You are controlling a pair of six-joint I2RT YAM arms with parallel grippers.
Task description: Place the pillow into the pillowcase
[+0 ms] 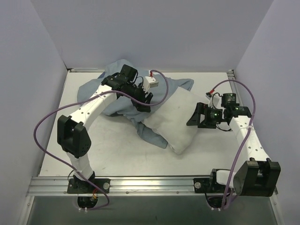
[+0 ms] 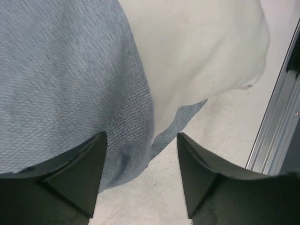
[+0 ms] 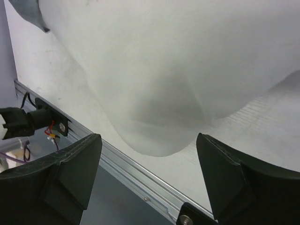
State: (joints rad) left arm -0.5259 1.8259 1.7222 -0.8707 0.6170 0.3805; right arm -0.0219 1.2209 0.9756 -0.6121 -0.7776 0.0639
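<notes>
The pillow [image 1: 176,124], partly cased
We judge it soft and light; one end seems tucked in the limp pillowcase [image 2: 56,70]. Left gripper [image 2: 141,136] and right gripper [image 3: 149,138] gape empty (take the hem beside the pillow).

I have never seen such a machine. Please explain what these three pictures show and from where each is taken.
These are two white robot arms bolted at the near edge of a table. The wide picture looks down from above and behind them. The other two come from small cameras on the wrists, so each shows its arm's own dark fingers at the bottom. On the table lies a white pillow, partly covered by a grey-blue pillowcase. The left gripper is over the cloth, the right gripper beside the pillow. Both are open and hold nothing.
</notes>
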